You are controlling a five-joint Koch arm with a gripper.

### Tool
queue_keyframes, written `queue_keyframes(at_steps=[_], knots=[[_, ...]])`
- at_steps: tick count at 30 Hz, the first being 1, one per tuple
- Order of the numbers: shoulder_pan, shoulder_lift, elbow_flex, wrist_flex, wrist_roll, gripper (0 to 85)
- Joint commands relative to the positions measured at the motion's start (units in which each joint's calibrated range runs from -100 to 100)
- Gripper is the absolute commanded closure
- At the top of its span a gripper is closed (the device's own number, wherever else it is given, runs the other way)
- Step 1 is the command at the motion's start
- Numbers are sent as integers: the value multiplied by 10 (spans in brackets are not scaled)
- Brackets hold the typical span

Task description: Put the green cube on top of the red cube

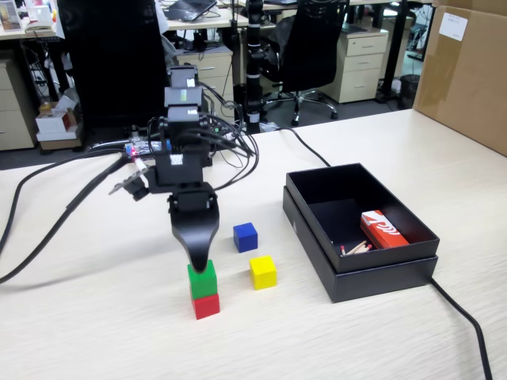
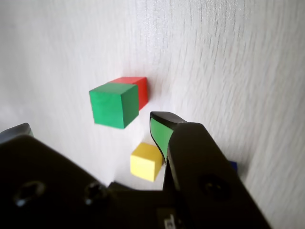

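1. Green cube [image 1: 202,279] sits on top of the red cube [image 1: 206,305], toward the bench's [image 1: 95,332] near edge in the fixed view.
2. Pincer [image 1: 199,265] hangs just above the green cube, jaws apart in the wrist view, gripping nothing.
3. Yellow cube [image 1: 263,271] and blue cube [image 1: 245,237] lie between the stack and the black box [image 1: 380,273].

No text, brand, number or sign can be read in either view. The red-and-white carton [image 1: 383,229] inside the black rectangular box [image 1: 380,273] bears white markings too small to make out, and the white label [image 1: 452,26] on the brown cardboard box [image 1: 463,75] is blank or illegible.
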Motion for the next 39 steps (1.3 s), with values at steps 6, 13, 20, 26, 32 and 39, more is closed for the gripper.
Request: queue_keyframes(at_steps=[6, 13, 20, 26, 32, 39], knots=[[16, -311, -171, 27, 17, 355], [30, -586, -509, 153, 20, 359], [50, -799, -755, 239, 35, 363], [77, -924, -937, 342, 61, 360], [88, -981, -1067, 431, 65, 360], [95, -1017, -1181, 495, 65, 360]])
